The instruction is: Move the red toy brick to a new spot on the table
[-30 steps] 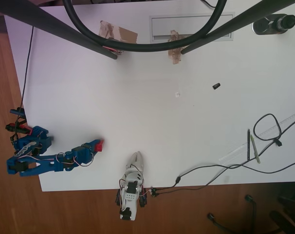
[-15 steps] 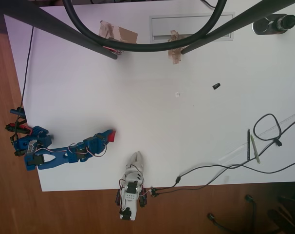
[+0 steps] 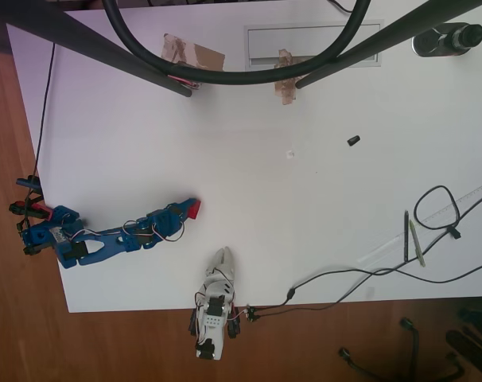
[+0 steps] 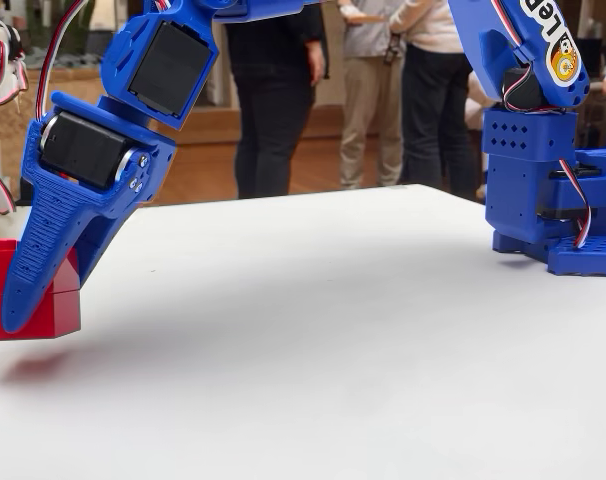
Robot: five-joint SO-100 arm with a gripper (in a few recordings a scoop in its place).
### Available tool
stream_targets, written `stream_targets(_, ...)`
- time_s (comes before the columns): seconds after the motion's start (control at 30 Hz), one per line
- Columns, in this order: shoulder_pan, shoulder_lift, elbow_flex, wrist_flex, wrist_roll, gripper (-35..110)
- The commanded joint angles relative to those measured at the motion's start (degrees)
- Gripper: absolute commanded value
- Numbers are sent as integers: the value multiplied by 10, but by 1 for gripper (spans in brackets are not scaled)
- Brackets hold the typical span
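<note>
claw [image 4: 28, 300]: clamped on the red brick [image 4: 33, 295] | brick: lifted just clear of the white table [image 4: 333, 350], shadow beneath | overhead: brick [image 3: 193, 209] at the blue arm's tip, near the table's lower-left part

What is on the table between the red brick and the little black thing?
Nearly nothing. In the overhead view, bare white table runs from the red toy brick in the gripper to the small black object, apart from a tiny white speck.
</note>
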Motion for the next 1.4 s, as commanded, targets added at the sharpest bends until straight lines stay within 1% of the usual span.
stream_targets(0.0, 6, 18, -47, -9, 17, 21)
stream_targets(0.13, 8, 18, -47, -9, 28, 30)
stream_targets(0.33, 10, 46, -46, 9, 47, 36)
stream_targets(0.43, 22, 114, -7, 9, 54, 37)
stream_targets(0.53, 48, 220, 90, -5, 39, 34)
stream_targets(0.6, 74, 302, 185, -18, 11, 30)
stream_targets(0.7, 121, 443, 369, -58, -61, 23)
stream_targets(0.8, 168, 587, 564, -95, -162, 15)
stream_targets(0.9, 201, 724, 740, -99, -268, 6)
stream_targets(0.97, 212, 815, 843, -79, -342, 2)
stream_targets(1.03, 210, 903, 919, -36, -390, 1)
stream_targets(1.1, 195, 986, 976, 14, -411, 1)
stream_targets(1.2, 171, 1096, 1050, 73, -417, 0)
stream_targets(1.37, 158, 1237, 1152, 159, -467, 0)
